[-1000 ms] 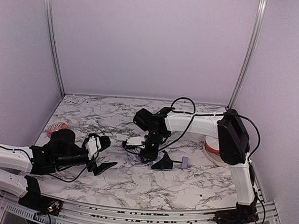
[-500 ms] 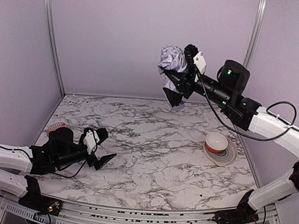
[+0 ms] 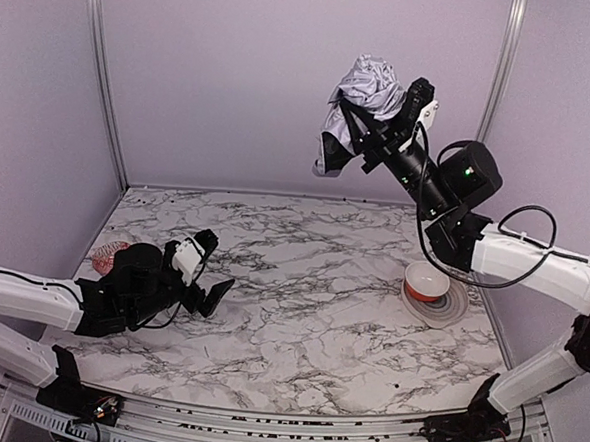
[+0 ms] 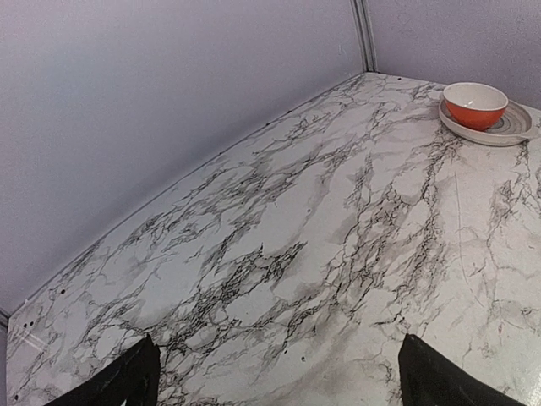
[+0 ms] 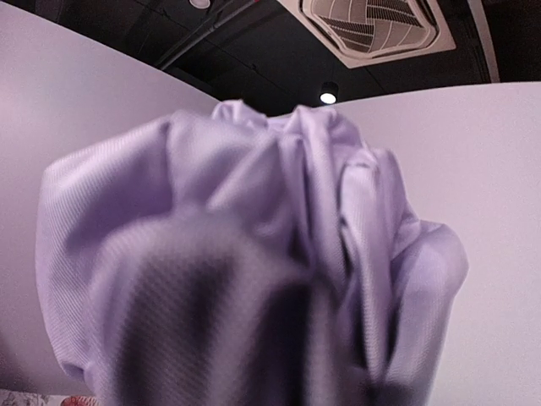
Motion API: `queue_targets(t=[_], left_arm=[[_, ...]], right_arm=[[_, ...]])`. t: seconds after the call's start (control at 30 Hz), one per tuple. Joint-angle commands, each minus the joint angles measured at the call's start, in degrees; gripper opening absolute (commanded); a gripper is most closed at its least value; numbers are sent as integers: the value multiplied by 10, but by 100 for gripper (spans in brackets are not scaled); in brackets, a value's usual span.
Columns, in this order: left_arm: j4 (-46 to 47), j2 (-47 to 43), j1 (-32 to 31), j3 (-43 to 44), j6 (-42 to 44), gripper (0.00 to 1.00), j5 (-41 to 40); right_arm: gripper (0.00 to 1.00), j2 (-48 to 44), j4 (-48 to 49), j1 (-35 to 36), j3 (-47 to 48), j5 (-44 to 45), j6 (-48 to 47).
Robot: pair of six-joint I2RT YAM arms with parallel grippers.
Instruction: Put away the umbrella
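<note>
One umbrella (image 3: 368,85), bunched in pale lavender folds, hangs high above the marble table (image 3: 298,341) at 1 o'clock. The right gripper (image 3: 353,126) is clamped on it, and a dark flap droops below. In the right wrist view its fabric fills the middle and lower part of the frame. The left gripper (image 3: 212,268) sits low at 8 o'clock, jaws wide apart and holding nothing. One orange-and-white bowl (image 3: 427,281) stands on one grey-ringed plate (image 3: 457,309) at 3 o'clock, its white inside showing. One reddish thing (image 3: 108,255) sits at 9 o'clock, too hidden to identify.
</note>
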Motion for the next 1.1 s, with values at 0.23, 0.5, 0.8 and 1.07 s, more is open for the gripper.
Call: queue_targets(t=[0.23,0.5,0.8,1.07], left_arm=[[24,33,9,17,-12,99,-4],[25,35,15,17,-6,99,4],[25,30,16,10,-12,99,-12],[20,29,16,10,-7,99,-27]], right_arm=[[0,264,352,34,-356,46,94],[0,265,292,36,-352,55,66],[0,113,-159,42,-151,235,20],[0,174,-589,44,55,600,-4]])
